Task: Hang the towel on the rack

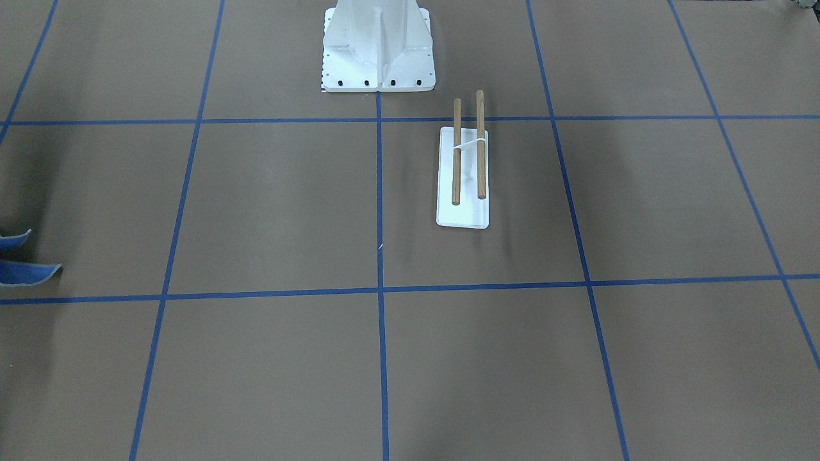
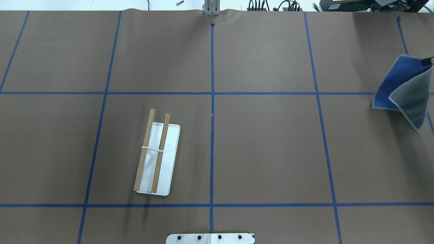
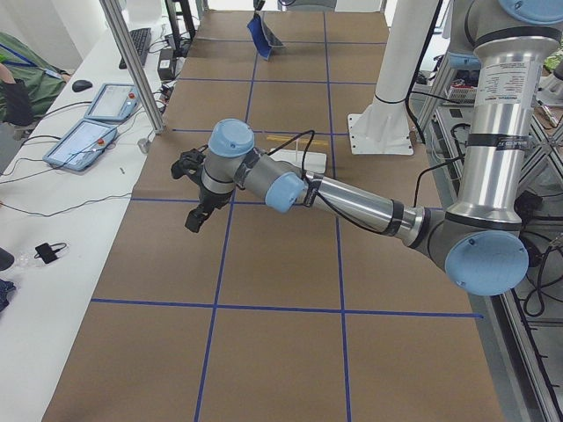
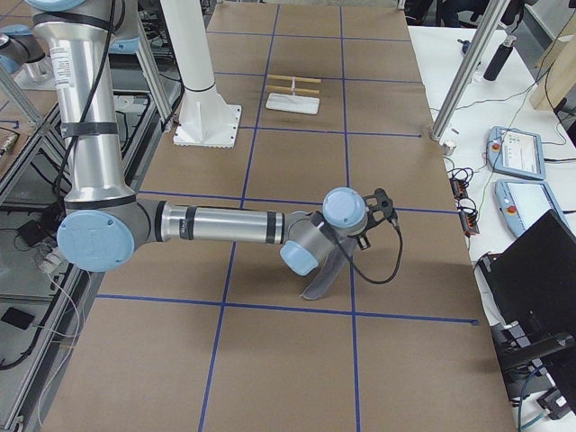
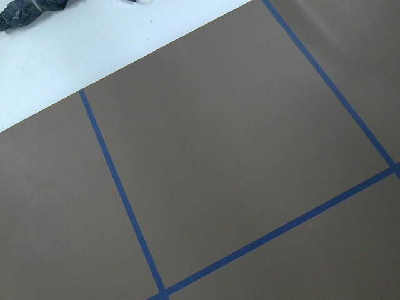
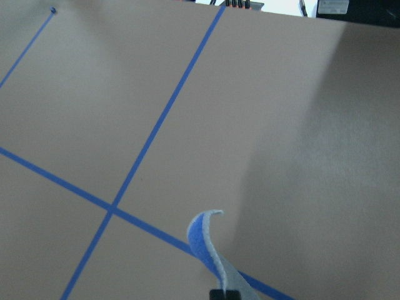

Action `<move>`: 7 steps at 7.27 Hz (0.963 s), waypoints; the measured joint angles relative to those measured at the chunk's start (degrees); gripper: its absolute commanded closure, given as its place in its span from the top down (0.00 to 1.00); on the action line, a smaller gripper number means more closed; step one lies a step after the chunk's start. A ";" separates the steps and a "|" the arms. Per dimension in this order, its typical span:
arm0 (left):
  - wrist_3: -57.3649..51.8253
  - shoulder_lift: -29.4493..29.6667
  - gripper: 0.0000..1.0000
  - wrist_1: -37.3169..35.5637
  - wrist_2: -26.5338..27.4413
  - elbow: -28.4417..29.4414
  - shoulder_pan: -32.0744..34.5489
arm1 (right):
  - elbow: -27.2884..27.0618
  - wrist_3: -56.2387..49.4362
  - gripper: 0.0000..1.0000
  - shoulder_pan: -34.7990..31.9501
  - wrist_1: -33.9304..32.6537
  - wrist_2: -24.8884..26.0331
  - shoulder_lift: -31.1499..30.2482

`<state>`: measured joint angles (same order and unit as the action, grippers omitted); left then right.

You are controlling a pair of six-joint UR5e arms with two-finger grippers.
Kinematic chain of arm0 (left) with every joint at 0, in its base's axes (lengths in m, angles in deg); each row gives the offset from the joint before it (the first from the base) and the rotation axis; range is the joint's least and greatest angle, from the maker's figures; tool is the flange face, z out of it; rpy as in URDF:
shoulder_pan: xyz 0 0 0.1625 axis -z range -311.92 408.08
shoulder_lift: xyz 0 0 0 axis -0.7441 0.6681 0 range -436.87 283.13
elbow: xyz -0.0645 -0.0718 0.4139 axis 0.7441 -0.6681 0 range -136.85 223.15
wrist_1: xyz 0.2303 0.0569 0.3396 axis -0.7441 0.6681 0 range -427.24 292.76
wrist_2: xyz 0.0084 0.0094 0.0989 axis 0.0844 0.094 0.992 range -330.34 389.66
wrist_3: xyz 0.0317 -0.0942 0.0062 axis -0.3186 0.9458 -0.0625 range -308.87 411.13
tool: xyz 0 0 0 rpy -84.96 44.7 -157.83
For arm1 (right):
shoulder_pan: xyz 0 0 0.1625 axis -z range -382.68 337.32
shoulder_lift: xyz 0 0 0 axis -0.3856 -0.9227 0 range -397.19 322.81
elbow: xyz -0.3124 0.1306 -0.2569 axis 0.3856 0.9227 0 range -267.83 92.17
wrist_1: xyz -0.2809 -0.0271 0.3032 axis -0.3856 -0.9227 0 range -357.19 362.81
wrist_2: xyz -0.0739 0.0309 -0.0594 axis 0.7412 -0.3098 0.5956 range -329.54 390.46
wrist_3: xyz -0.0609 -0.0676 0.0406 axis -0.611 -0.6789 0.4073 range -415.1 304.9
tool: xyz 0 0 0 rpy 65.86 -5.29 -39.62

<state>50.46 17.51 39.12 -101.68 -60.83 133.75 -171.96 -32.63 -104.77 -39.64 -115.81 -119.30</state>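
Observation:
The towel [image 2: 403, 88], blue on one side and grey on the other, hangs lifted above the table at the far right edge of the overhead view. My right gripper [image 2: 428, 61] is shut on its top corner. The right wrist view shows the cloth [image 6: 206, 240] curling away from the fingertips [image 6: 224, 294]. The rack [image 2: 144, 152], two wooden dowels over a white base plate [image 2: 169, 159], stands left of centre and holds nothing. My left gripper [image 3: 189, 189] hovers above the table towards the operators' side. It shows only in the exterior left view, and it is open.
The white bolted pedestal [image 1: 378, 45] stands at the robot's edge of the table. Blue tape lines grid the brown table cover [image 2: 264, 149]. Tablets [image 3: 84, 141] and cables lie on the white bench beyond the table's far edge.

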 measured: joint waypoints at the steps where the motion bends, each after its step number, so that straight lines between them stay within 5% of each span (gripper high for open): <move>1: 2.85 0.64 0.99 0.23 -0.08 -0.29 -0.11 | -2.58 4.28 0.00 2.13 -2.37 2.92 3.25; 4: 18.06 5.15 0.99 1.46 -4.52 -0.45 -3.15 | -16.33 16.30 0.00 14.07 -10.45 18.00 7.82; 7: 49.09 12.79 0.99 2.65 -7.97 -0.28 -11.39 | -26.76 18.83 0.00 26.02 -20.50 30.33 15.28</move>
<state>99.55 30.30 41.77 -109.65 -61.11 122.36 -198.72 -13.80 -78.75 -60.15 -85.48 -104.01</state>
